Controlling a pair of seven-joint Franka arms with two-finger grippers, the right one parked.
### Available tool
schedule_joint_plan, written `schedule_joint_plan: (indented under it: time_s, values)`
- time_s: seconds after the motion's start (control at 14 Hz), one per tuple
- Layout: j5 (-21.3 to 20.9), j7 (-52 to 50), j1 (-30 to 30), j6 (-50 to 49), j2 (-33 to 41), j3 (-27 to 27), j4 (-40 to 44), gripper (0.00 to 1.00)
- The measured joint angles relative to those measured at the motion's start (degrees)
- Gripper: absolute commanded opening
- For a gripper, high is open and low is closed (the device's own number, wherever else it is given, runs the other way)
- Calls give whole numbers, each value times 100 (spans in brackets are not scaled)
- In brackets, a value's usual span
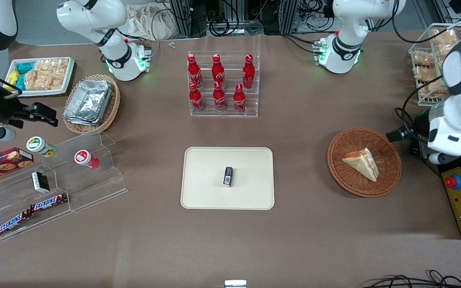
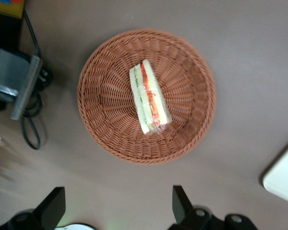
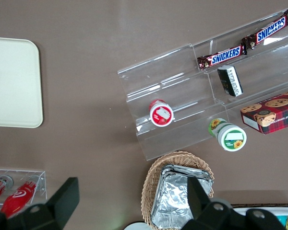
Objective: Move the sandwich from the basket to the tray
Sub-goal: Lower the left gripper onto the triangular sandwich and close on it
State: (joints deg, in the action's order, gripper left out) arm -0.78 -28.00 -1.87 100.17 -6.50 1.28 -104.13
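The sandwich (image 1: 361, 163), a clear-wrapped white wedge with red-orange and green filling, lies in the round reddish-brown wicker basket (image 1: 350, 186). In the left wrist view the sandwich (image 2: 150, 97) lies on its side in the middle of the basket (image 2: 105, 105). My left gripper (image 2: 117, 208) is open and empty, high above the table just off the basket's rim. In the front view it (image 1: 399, 134) shows at the basket's edge toward the working arm's end. The cream tray (image 1: 202, 188) lies mid-table, with a small black packet (image 1: 228, 177) on it. A corner of the tray (image 2: 285, 179) shows in the left wrist view.
A yellow control box with a red button (image 1: 460, 200) and cables (image 2: 31, 129) lie close beside the basket. An acrylic rack of red cola bottles (image 1: 222, 84) stands farther from the front camera than the tray. A wire basket of snacks (image 1: 430, 60) stands at the working arm's end.
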Motion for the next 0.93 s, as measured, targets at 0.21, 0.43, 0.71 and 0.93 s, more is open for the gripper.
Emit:
schedule_joint_plan:
  time_s: [0.21, 0.43, 0.71, 0.93]
  values:
    - [1, -771, -9, 854, -347, -7, -479, 100]
    - [5, -1440, -25, 1451, -903, -15, -614, 100]
    - [6, -2091, -74, 2513, -1527, -73, -867, 95]
    - [8, -2135, -70, 3106, -1632, -78, -1344, 37]
